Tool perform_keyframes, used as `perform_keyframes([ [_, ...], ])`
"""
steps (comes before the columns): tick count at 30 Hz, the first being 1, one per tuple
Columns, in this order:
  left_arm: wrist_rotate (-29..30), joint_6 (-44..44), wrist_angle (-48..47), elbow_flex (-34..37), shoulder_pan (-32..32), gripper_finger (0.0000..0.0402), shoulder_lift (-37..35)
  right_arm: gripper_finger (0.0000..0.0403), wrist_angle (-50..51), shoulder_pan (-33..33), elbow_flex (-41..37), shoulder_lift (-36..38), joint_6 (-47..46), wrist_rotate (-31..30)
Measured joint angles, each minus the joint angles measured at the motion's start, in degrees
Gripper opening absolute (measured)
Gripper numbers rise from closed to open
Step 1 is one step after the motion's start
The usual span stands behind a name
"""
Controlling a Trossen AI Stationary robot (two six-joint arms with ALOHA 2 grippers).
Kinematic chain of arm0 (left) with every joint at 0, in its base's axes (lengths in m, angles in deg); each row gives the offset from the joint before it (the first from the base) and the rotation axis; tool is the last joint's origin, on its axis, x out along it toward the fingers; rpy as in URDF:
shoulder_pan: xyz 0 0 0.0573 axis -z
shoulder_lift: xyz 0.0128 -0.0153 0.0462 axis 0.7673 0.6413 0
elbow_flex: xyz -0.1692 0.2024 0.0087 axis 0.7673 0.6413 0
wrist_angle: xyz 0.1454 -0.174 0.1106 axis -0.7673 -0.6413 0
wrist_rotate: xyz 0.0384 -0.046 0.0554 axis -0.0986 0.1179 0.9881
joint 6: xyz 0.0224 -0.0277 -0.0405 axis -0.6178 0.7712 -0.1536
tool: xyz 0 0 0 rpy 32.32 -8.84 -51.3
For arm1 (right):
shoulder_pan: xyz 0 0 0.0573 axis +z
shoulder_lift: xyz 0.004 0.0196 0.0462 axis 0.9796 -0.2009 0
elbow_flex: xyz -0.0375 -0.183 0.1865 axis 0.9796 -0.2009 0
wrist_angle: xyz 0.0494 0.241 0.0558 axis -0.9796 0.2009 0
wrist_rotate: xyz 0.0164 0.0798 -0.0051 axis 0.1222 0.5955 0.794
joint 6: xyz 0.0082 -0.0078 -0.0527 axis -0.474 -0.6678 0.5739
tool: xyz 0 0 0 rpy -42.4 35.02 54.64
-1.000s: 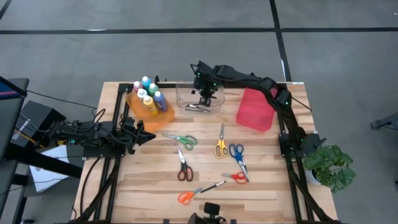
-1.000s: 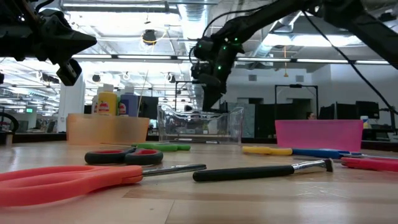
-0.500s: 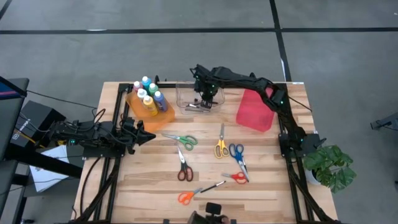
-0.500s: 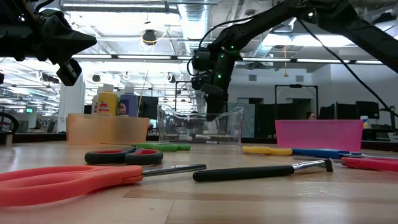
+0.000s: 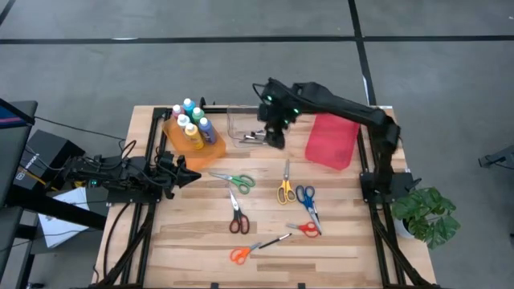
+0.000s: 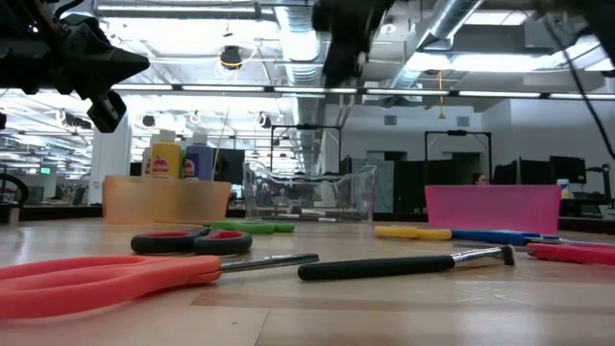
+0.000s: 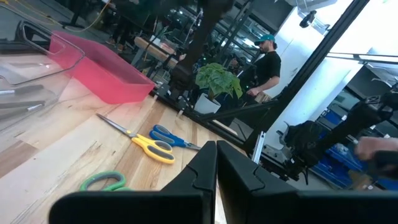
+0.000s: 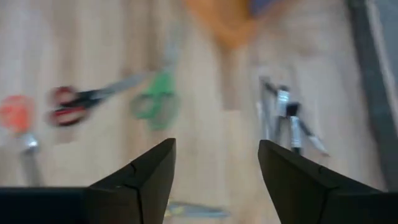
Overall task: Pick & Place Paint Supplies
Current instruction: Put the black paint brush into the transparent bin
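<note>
Several thin dark paintbrushes (image 5: 250,138) lie in the clear bin (image 5: 244,128) at the desk's far middle, and the right gripper (image 5: 275,133) is already well above that bin and moving away fast, with its jaws wide and nothing between them. So the drop looks done, and the step in hand is probably the lift clear and the move to the next item.

One more paintbrush (image 5: 275,240) lies near the front of the desk (image 5: 345,233), close beside the orange scissors (image 5: 240,254) and not far from the small red scissors (image 5: 303,229). A good approach would stay high at first, so the fingers do not catch the bin wall, then come down over the brush's middle with the jaws set across its shaft.

The paint bottles (image 5: 189,122) stand in the orange bin (image 5: 210,148). The left gripper (image 5: 186,175) waits at the desk's left edge, jaws closed and empty.
</note>
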Motion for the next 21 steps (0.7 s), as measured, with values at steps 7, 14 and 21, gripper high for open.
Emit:
perform_keyframes([
  [7,0.0,0.0,0.0,0.0,0.0,0.0006,0.0,0.0211,6.2,16.5,0.0,5.8,-5.0,-4.4],
  [14,0.0,0.0,0.0,0.0,0.0,0.0006,0.0,0.0204,4.4,31.5,-2.9,5.4,-12.6,-5.8],
  [21,0.0,0.0,0.0,0.0,0.0,0.0006,0.0,0.0204,-5.5,39.2,-13.6,5.4,-20.1,-11.8],
])
